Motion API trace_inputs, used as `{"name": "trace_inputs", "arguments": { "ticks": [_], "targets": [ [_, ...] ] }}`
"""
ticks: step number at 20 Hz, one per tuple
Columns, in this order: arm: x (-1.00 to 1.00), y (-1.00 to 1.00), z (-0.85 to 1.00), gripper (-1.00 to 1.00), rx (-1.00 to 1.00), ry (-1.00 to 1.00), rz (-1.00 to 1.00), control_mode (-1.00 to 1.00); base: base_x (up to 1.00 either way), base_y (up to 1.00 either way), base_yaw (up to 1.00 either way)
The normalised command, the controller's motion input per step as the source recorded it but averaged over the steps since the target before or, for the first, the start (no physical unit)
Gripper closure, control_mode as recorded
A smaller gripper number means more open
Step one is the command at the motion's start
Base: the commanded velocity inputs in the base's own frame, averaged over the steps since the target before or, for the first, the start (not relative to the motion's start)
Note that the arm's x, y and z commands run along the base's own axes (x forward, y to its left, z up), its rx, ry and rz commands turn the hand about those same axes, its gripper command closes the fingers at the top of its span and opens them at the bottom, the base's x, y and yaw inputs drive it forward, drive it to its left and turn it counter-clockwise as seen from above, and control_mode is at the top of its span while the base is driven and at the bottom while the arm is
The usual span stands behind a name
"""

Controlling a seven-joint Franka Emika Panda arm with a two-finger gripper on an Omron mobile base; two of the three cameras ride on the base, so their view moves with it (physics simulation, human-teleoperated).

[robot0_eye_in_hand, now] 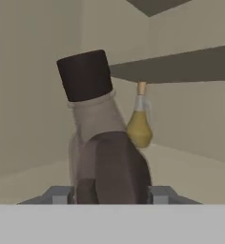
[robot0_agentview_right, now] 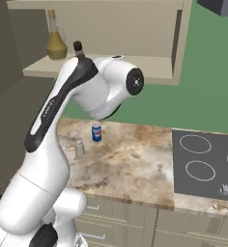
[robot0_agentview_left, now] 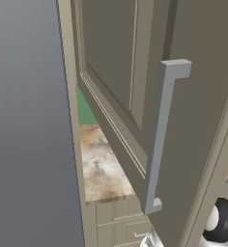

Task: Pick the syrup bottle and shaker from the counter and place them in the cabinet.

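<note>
Hand view: closest to me, my pincer (robot0_eye_in_hand: 112, 193) is clamped on the brown-grey syrup bottle with the dark cylindrical cap (robot0_eye_in_hand: 93, 119), its body between my fingers and its cap leaning up and to the left. Past it lies the pale shelf floor of the tall taupe-beige cabinet (robot0_eye_in_hand: 190, 167), and further in stands a small amber glass cruet with a narrow neck (robot0_eye_in_hand: 139, 125), apart from my bottle. So I judge the bottle to be inside the cabinet opening but not yet set down; letting it go is what remains of this half.

In the right base view, my white arm reaches up to that shelf, the dark cap just showing above my elbow. Below, on the mottled beige and rusty stone-look tabletop (robot0_agentview_right: 135, 164), the small grey shaker (robot0_agentview_right: 79, 147) waits untouched, near a blue drink can (robot0_agentview_right: 96, 132). That shaker is the second half, all of it left to do
</note>
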Motion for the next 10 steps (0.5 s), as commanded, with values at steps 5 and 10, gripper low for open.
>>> {"name": "trace_inputs", "arguments": {
  "ticks": [5, 10],
  "targets": [
    [0.0, 0.24, 0.94, 1.0, -0.09, 0.0, -0.16, -1.0, 0.0, 0.0, 0.0],
    [0.15, 0.3, 0.48, 1.0, -0.11, 0.05, -0.06, -1.0, 0.0, 0.0, 0.0]
  ]
}}
